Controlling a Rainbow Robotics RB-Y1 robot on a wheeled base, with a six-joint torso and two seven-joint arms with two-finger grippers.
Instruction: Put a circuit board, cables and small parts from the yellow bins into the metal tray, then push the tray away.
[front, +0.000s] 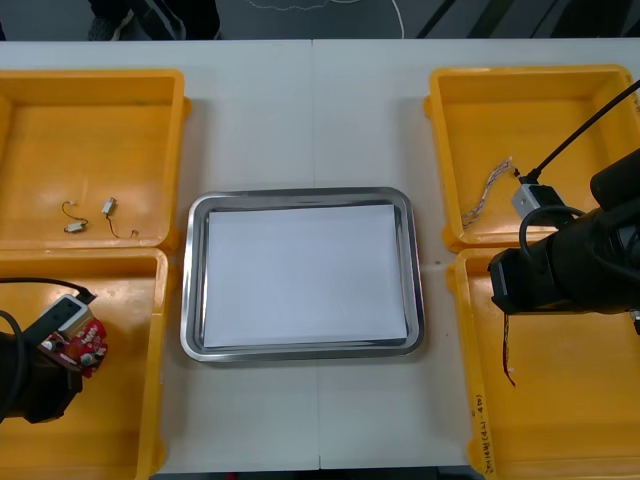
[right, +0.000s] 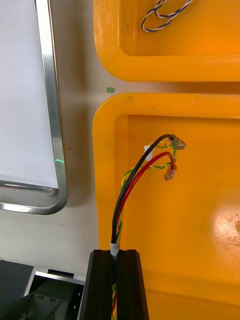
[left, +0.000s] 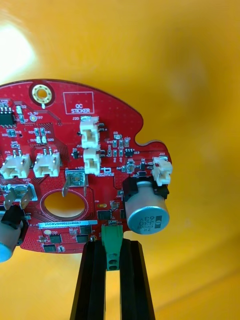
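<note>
- The left end effector (left: 112, 245) was clamped on a green connector (left: 111, 234) at the edge of the round red circuit board (left: 75, 165). It held the board over the near left yellow bin (front: 150, 420).
- The right end effector (right: 116, 254) was closed on a cable bundle (right: 145, 175) of black, red and yellow strands. The bundle's free ends hung above the floor of the near right yellow bin (right: 200, 225).
- The metal tray (front: 300, 194), white inside, lay between the bins on the surface (front: 310, 100) with nothing in it.
- To carry well, each arm probably needed to lift enough to clear its bin wall and the tray rim. It should then lower close to the white sheet before letting go, so nothing bounced out.
- The grip on the connector looked narrow, so a slow swing would suit the board. The dangling strands could catch on the bin's edge.
- Counted: four yellow bins, one tray, one board and one held bundle.
- The far right bin (front: 530, 75) held one twisted blue and white cable (front: 487, 195).
- The far left bin (front: 90, 78) held two small metal parts (front: 108, 207).
</note>
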